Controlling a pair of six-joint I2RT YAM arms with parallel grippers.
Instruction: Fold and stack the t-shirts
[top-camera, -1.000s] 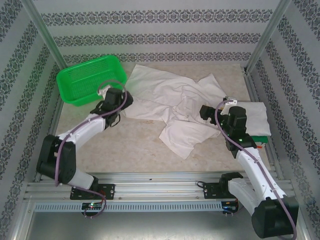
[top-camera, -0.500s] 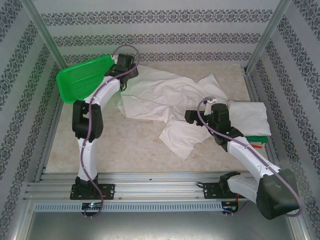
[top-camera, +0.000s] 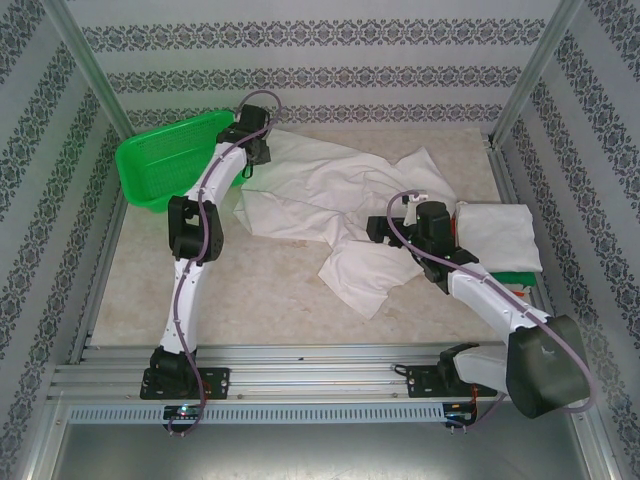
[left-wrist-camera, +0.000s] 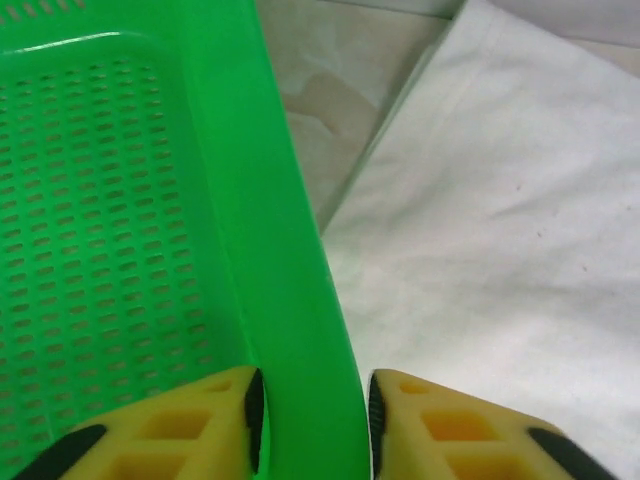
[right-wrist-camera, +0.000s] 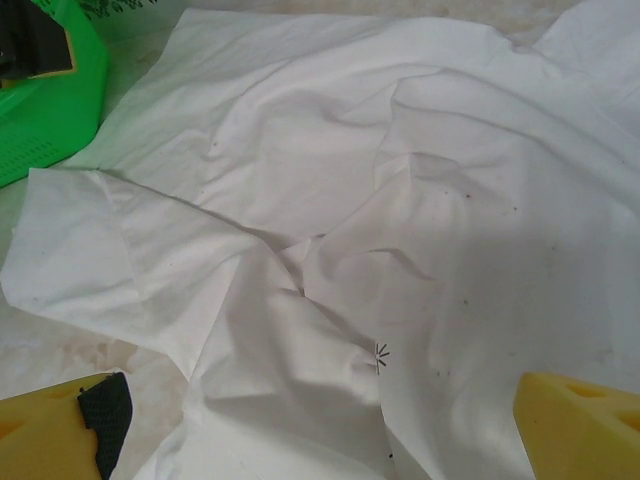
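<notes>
Both jaws of the left gripper (left-wrist-camera: 312, 425) sit tight on either side of the basket (left-wrist-camera: 120, 200) rim, so it looks pinched, probably to drag it clear, since it butts right up against the shirt (right-wrist-camera: 330, 200). Meanwhile the right gripper (right-wrist-camera: 320, 420) is spread wide with nothing in it, hanging over the crumpled middle of that shirt, which lies loose on the table (top-camera: 250, 290). I can't see anything in the basket; the folded stack (top-camera: 497, 235) sits by the right edge.

Robot lab test cell: aluminium frame rails (top-camera: 320, 362), wallpapered panel walls (top-camera: 300, 80), marbled tabletop (top-camera: 260, 300).
</notes>
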